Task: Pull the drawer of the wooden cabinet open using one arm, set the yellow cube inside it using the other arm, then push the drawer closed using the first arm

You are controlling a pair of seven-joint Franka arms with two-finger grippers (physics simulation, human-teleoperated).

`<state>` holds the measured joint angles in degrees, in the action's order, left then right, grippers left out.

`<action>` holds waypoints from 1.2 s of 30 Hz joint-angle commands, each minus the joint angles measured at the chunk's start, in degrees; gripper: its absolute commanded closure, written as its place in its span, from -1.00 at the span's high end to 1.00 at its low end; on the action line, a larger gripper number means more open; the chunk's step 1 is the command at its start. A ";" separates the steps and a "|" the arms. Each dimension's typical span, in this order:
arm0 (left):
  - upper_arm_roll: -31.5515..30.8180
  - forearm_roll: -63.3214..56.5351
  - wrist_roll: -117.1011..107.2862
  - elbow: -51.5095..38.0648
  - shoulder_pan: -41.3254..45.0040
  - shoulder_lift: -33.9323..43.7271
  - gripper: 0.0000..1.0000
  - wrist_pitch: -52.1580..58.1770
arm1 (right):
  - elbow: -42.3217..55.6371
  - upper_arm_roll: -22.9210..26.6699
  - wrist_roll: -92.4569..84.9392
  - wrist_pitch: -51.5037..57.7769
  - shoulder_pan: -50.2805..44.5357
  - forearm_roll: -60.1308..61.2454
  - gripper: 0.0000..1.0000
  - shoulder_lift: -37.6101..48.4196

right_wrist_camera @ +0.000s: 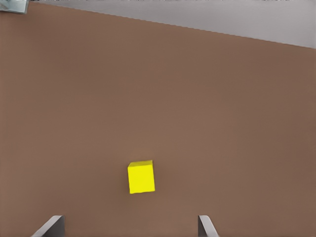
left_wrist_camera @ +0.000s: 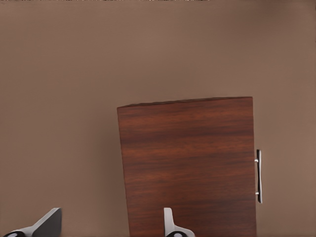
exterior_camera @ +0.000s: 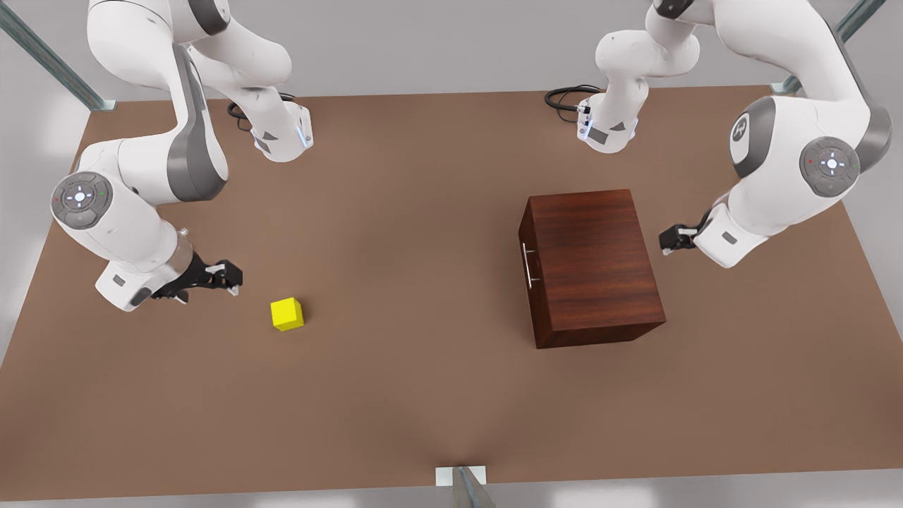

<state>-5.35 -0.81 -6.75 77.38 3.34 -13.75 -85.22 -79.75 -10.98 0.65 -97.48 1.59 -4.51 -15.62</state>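
The wooden cabinet stands on the brown table toward the front view's right. Its drawer is shut, and the silver handle faces the front view's left. My left gripper hovers open just behind the cabinet's back side, apart from it. The yellow cube rests on the table at the front view's left. My right gripper is open a short way from the cube, holding nothing.
Both arm bases stand at the table's far edge with black cables beside them. A metal bracket sits at the near edge. Bare tabletop lies between cube and cabinet.
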 commanded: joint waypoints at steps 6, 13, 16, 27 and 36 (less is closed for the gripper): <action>-0.01 0.02 -27.68 -1.00 13.61 -5.94 1.00 -0.65 | -1.28 0.17 1.10 -1.57 0.61 0.12 1.00 -0.46; -0.01 -8.60 -51.78 -1.71 29.79 -14.82 1.00 -1.71 | -6.82 -1.77 1.19 -11.59 0.26 -0.06 1.00 -8.19; -0.01 -10.26 -56.44 -1.71 32.43 -16.75 1.00 -3.29 | -12.44 -1.77 1.37 -17.03 -0.09 -0.06 0.99 -8.19; 0.07 -12.64 -55.04 -1.71 33.13 -20.88 0.52 -6.98 | -20.36 -1.77 1.81 -25.48 0.79 -4.72 1.00 -13.64; 0.34 -14.13 -47.92 -0.83 31.99 -23.17 0.39 -8.30 | -21.15 -1.77 -0.21 -26.79 0.87 -4.28 1.00 -17.86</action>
<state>-5.01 -14.45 -49.93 76.49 35.41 -36.80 -92.49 -100.93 -12.74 2.20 -122.75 2.46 -8.87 -33.13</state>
